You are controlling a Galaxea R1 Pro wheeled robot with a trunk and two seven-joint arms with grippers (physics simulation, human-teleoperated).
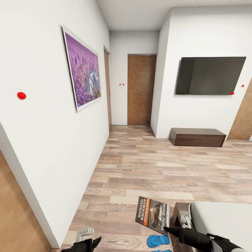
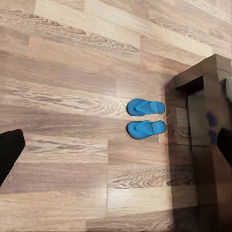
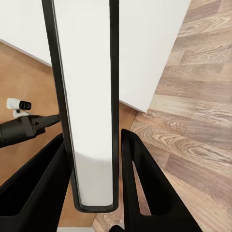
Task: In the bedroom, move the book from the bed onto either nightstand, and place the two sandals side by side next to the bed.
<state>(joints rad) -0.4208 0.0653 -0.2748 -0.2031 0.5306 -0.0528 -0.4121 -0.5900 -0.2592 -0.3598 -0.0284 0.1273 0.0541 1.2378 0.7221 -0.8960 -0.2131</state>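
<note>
A: Where is the book (image 1: 153, 213)?
B: Up in the air. The right gripper (image 3: 92, 159) squeezes it between both fingers.
A: And the sandals (image 2: 146, 117)?
B: Side by side on the wood floor (image 2: 72, 72), near the bed (image 1: 224, 218).
A: The left gripper (image 1: 87, 239)?
B: It's open.

The book (image 1: 153, 212) has a dark cover with white lettering, an orange stripe and a yellowish picture. Both sandals (image 2: 146, 117) are bright blue. The floor (image 1: 147, 164) is brown wood-plank, the walls (image 1: 45, 115) white, the painting (image 1: 82, 70) purple.
</note>
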